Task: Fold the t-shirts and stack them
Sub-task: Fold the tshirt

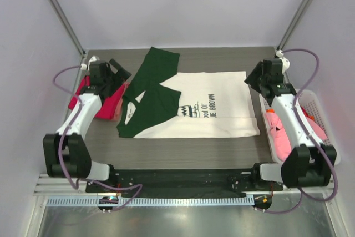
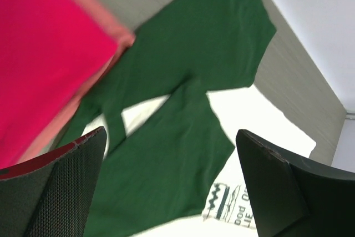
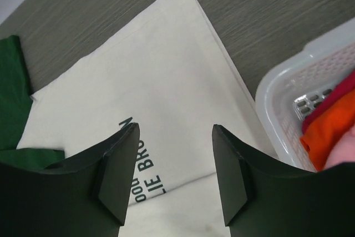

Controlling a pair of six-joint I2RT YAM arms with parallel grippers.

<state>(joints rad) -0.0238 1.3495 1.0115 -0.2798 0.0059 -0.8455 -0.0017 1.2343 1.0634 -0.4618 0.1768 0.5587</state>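
Note:
A cream-white t-shirt [image 1: 216, 101] with dark green sleeves [image 1: 155, 81] and black lettering lies flat mid-table, its near long side folded over. Its green sleeves [image 2: 183, 98] and print show in the left wrist view, its cream body [image 3: 150, 81] in the right wrist view. A magenta-red t-shirt [image 1: 108, 104] lies folded at the left, a pink layer under it [image 2: 119, 45]. My left gripper [image 1: 123, 76] hovers open above the green sleeves, holding nothing. My right gripper [image 1: 250, 79] stands open over the shirt's right end, empty. A pink t-shirt [image 1: 277, 134] lies in the basket.
A white lattice basket [image 1: 310, 101] stands at the right edge, holding pink, orange and red cloth [image 3: 327, 120]. White walls close the back and sides. Dark wood tabletop [image 1: 222, 59] shows behind the shirt.

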